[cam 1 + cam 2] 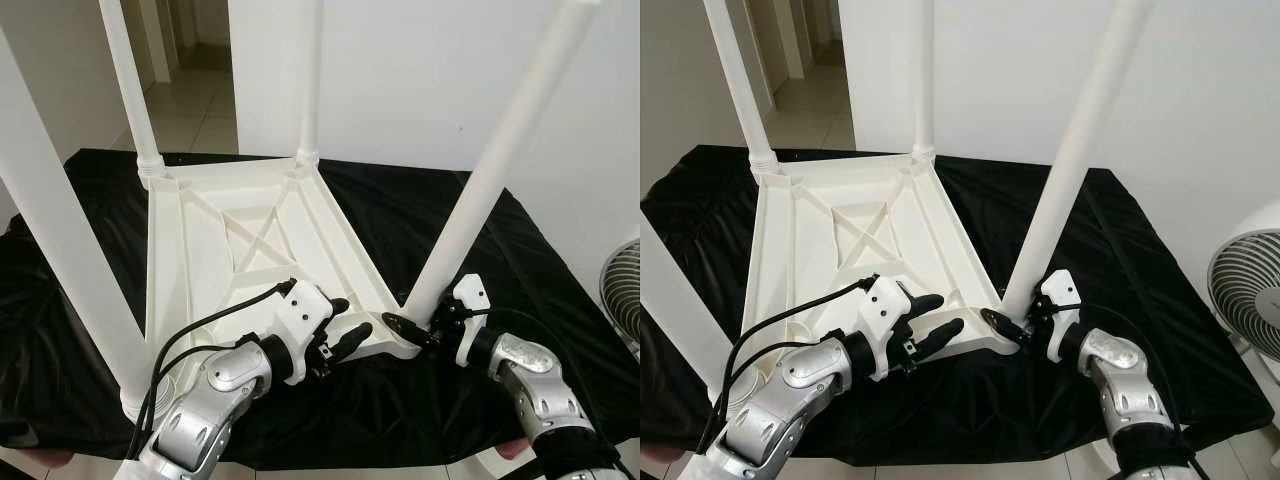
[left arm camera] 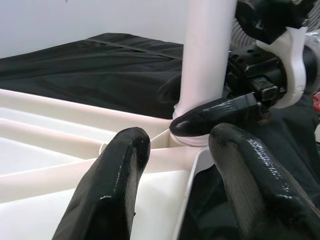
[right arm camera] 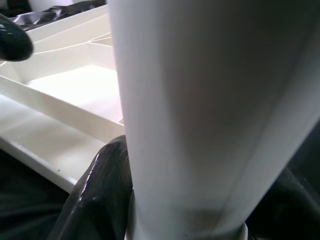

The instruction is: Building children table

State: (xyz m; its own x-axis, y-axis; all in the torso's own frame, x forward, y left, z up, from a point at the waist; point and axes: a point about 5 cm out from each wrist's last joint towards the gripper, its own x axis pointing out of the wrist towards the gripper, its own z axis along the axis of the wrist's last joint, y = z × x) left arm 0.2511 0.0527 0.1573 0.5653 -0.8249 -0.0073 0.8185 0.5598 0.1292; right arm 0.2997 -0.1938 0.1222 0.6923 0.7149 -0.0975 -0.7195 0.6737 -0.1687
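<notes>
Four legs on upturned tabletop. Right gripper, lower right, clasps fourth leg at socket; left gripper parted, empty, hovers over frame. Next: seat leg firmly.

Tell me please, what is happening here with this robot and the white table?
The robot is assembling a white children's table top, which lies upside down on a black cloth with four legs pointing up. The right gripper is closed around the base of the near right leg, where it enters its corner socket. The left gripper is open and sits at the table's near edge beside that corner. A fan stands on the right.
</notes>
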